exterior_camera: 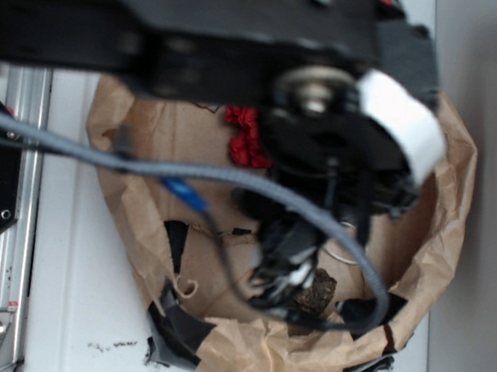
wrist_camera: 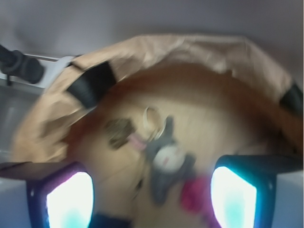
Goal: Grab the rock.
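From outside, my arm (exterior_camera: 249, 47) covers most of the paper nest (exterior_camera: 437, 231), half-hiding the rock (exterior_camera: 317, 289). My wrist view is motion-blurred; both fingertips (wrist_camera: 66, 197) are cropped below.

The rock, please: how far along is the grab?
Done: the arm is over the brown paper nest. In hand: nothing; the gripper is open, and the rock lies apart ahead of it, beside the plush mouse. Left: descend, close on it, lift.
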Tool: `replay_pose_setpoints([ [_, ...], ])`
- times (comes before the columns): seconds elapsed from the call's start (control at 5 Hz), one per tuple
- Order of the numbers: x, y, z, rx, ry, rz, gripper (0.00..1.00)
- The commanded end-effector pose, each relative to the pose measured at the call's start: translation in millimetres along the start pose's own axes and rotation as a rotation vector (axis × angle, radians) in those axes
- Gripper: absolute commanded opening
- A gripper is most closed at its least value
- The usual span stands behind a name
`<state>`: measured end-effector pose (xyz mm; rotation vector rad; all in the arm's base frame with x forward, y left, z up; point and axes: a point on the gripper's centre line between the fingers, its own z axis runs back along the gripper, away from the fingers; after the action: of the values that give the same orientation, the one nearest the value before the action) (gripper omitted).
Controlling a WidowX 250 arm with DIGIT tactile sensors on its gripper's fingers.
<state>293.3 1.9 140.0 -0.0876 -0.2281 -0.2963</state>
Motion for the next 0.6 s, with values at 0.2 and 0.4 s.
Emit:
replay_pose_setpoints([
  [0.2,-7,-40,-81,0.031,0.074,-0.485,1.0],
  [0.4,-5,-57,-87,0.019,0.061,-0.554,1.0],
])
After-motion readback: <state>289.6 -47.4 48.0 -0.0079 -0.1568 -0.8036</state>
